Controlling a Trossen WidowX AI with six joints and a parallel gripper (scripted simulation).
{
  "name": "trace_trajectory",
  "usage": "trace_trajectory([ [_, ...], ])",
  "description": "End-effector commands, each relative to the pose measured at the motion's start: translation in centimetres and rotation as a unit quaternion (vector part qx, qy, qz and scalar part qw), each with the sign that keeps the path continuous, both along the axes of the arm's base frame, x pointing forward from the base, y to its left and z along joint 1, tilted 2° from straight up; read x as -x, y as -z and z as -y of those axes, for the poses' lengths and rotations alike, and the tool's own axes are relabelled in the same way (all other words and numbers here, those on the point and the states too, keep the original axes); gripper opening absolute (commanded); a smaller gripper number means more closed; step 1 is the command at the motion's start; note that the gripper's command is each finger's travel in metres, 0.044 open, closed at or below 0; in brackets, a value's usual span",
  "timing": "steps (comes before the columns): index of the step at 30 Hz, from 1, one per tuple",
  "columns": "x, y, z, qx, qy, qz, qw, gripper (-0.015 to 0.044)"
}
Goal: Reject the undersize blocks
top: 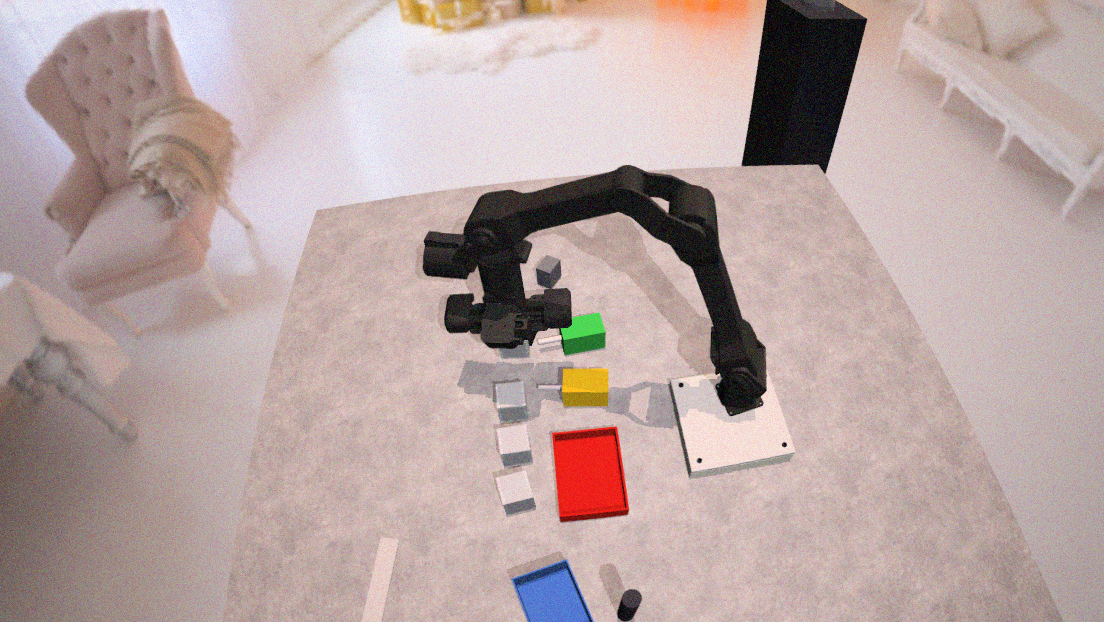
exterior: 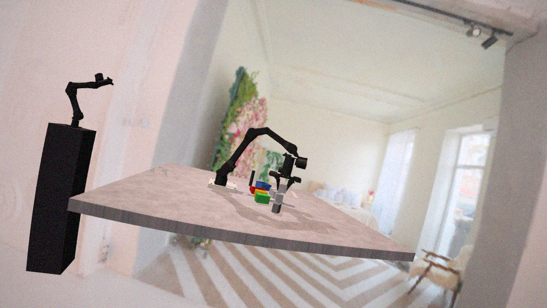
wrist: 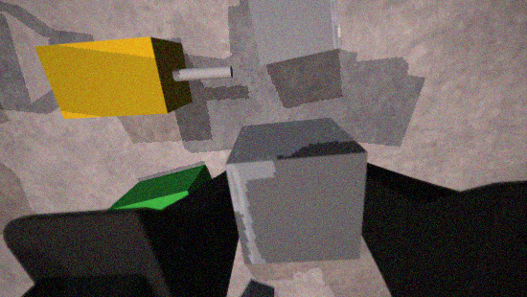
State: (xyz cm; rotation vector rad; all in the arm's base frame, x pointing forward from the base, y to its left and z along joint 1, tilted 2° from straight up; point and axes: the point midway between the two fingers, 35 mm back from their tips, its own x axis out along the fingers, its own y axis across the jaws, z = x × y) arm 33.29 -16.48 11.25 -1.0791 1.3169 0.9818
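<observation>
From above, the jaws (top: 512, 339) (exterior: 282, 185) pinch a steel block (top: 515, 351) (exterior: 282, 188) (wrist: 299, 211) above the surface (top: 370, 432) (exterior: 153, 198) (wrist: 469, 110). Three pale blocks (top: 513, 444) line up at six o'clock from it; a dark block (top: 548, 271) (exterior: 276, 208) sits at one, the green gauge (top: 583, 333) (exterior: 262, 198) (wrist: 165, 192) at three, the yellow gauge (top: 585, 387) (exterior: 260, 191) (wrist: 107, 81) at four, the red tray (top: 590, 475) (exterior: 252, 189) at five.
</observation>
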Motion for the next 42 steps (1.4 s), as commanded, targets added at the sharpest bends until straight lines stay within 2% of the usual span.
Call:
trace_trajectory([
  [1, -0.2, -0.6, -1.9, 0.002, 0.012, 0.007, 1.0, 0.0],
  [11, 0.2, -0.1, -14.1, -0.008, 0.105, 0.011, 0.994, 0.0],
  [22, 5.1, 0.8, -25.1, -0.016, 0.204, 0.012, 0.979, 0.0],
  [42, 5.3, 3.2, -25.6, -0.016, 0.21, 0.012, 0.978, 0.0],
])
